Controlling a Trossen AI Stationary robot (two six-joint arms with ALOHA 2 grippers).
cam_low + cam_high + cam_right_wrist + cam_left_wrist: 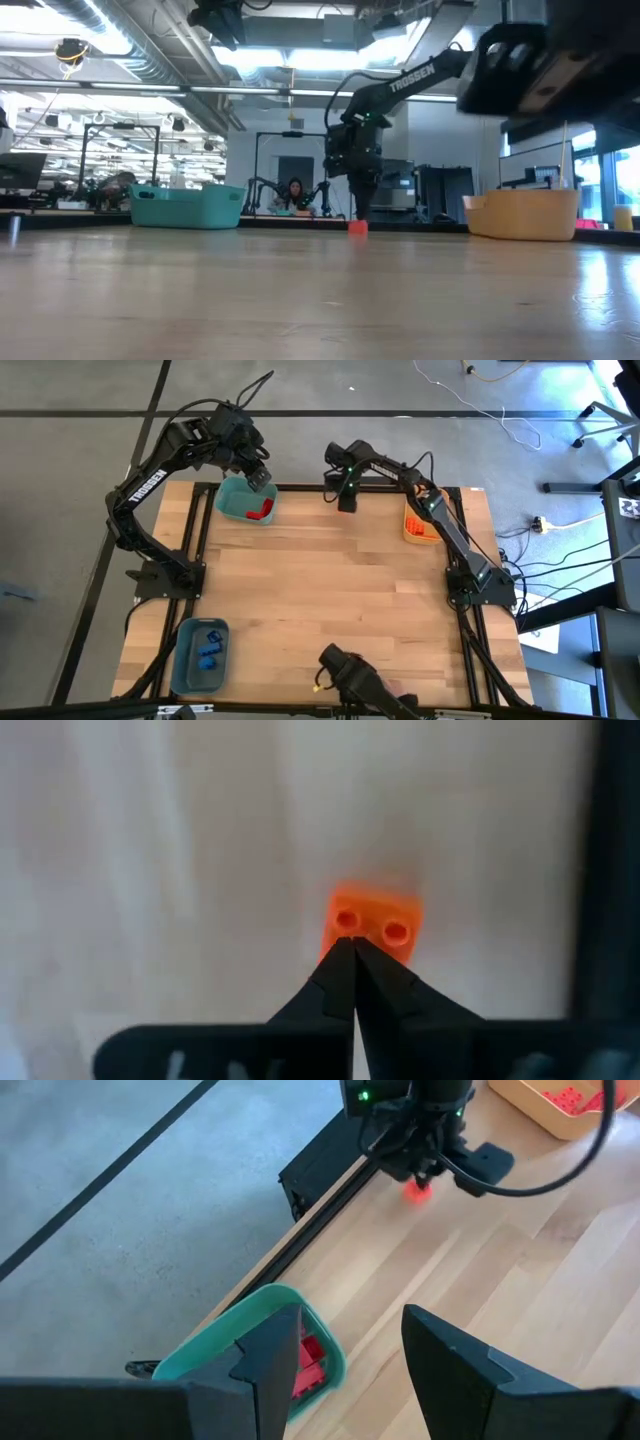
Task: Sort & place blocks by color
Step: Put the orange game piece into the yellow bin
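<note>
- High view: the left arm reaches from its base at 9 o'clock up to 11 o'clock, its left pincer (260,478) hanging over the teal bin (232,501) with red blocks (262,511) inside. The right arm stretches from its base at 3 o'clock along the far edge to 12 o'clock, wrist bent down, the right pincer (346,503) at the desk (330,590) edge. An orange bin (412,526) sits at 2 o'clock under that arm, and a grey-blue bin (186,660) at 7 o'clock holds blue blocks (209,651).
- Low view: the right arm comes down steeply, its pincer (360,214) pointing straight at an orange block (357,227) that lies on the desk at its tip. The teal bin (186,207) stands at 9 o'clock, the orange bin (521,215) at 3 o'clock. A person (294,195) sits far behind.
- Left wrist view: the left pincer (350,1365) stands open with nothing between its fingers (272,1360), above the teal bin's (235,1320) corner. The right pincer (424,1177) shows farther off with the orange block (417,1191) under it.
- Right wrist view: the right pincer (352,948) is closed, fingertips together, just beside the two-stud orange block (373,923); it grips nothing.
</note>
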